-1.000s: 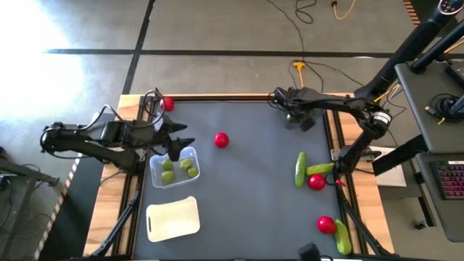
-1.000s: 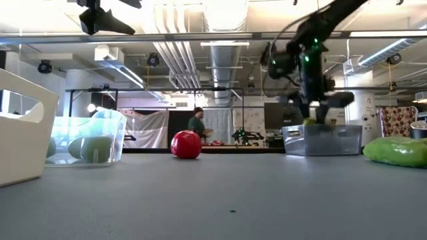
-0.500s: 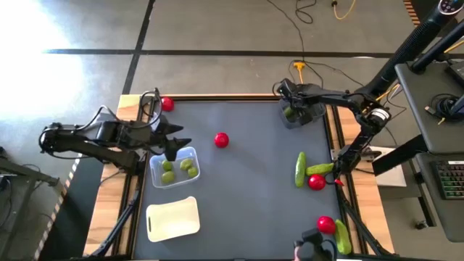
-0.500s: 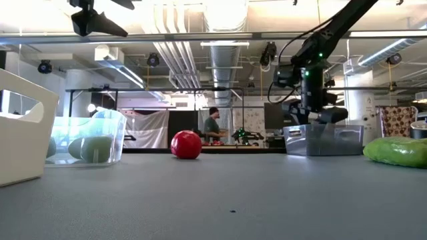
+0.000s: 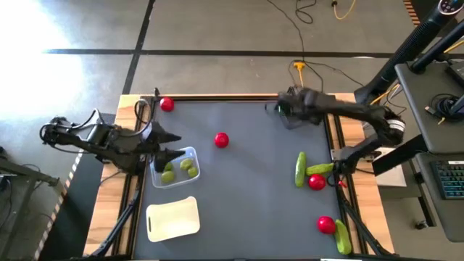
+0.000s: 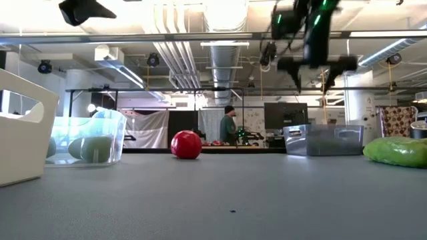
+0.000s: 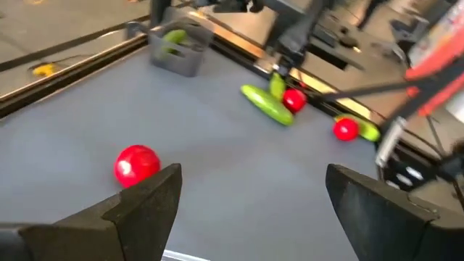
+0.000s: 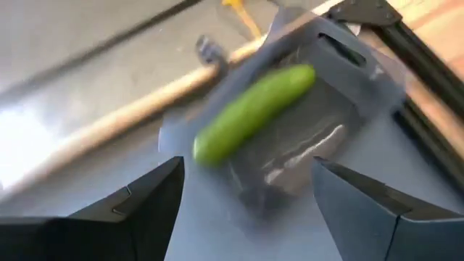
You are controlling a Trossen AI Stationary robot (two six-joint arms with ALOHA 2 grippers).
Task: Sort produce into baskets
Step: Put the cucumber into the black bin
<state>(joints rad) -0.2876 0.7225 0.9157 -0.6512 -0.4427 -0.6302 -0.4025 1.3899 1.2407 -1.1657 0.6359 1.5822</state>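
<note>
My right gripper [image 5: 279, 109] hangs open and empty above the dark grey basket [image 8: 326, 94] at the table's far right; in the low view it [image 6: 313, 70] is well above the basket [image 6: 323, 140]. A cucumber [image 8: 254, 112] lies in that basket. My left gripper [image 5: 172, 145] is open and empty, high over the far edge of the clear basket [image 5: 190, 156], which holds four limes [image 5: 168, 176]. The cream-white basket [image 5: 172, 219] stands at the near left. Tomatoes lie at the table's middle [image 5: 222, 140] and far left [image 5: 167, 104].
Two cucumbers [image 5: 300, 168] and a tomato [image 5: 316, 182] lie by the right edge; another tomato [image 5: 325, 225] and cucumber [image 5: 342, 238] lie at the near right corner. The table's middle [image 5: 239, 188] is bare but for a tomato. A person [image 6: 229, 127] stands in the room behind.
My right gripper has gone down into the dark grey basket and then risen well clear of it; the cucumber now lies in the basket. My left gripper has drawn back a little toward the table's left edge.
</note>
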